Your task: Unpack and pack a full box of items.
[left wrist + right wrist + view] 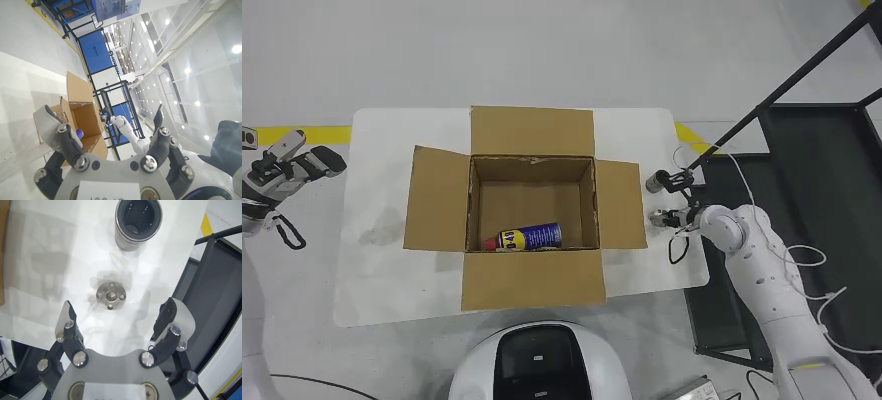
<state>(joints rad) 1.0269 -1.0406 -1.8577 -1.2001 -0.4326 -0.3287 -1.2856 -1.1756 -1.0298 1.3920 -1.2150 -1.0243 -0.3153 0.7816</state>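
Top view: an open cardboard box (532,130) sits mid-table (382,150) with all four flaps folded outward; inside it a blue and yellow spray can (527,238) with a red cap lies on its side against the wall nearest the robot; the rest of the box floor is bare cardboard. The left gripper (297,160) hangs beyond the table's left edge, well apart from the box; the left wrist view shows its fingers (47,117) spread wide with nothing between them, the box and the can's rounded blue end farther off. The right gripper (674,215) is over the table's right margin, just beside the box's right flap; in the right wrist view its ribbed black pads (166,313) stand wide apart and hold nothing. A small round metal flange (111,295) with four bolt holes and a centre bore rests flat on the white tabletop just ahead of those fingertips, touching neither; beyond it stands a steel linear bearing (138,224), a hollow cylinder with a dark bore, apart from the flange. A dark metal rack (802,150) stands against the table's right side.
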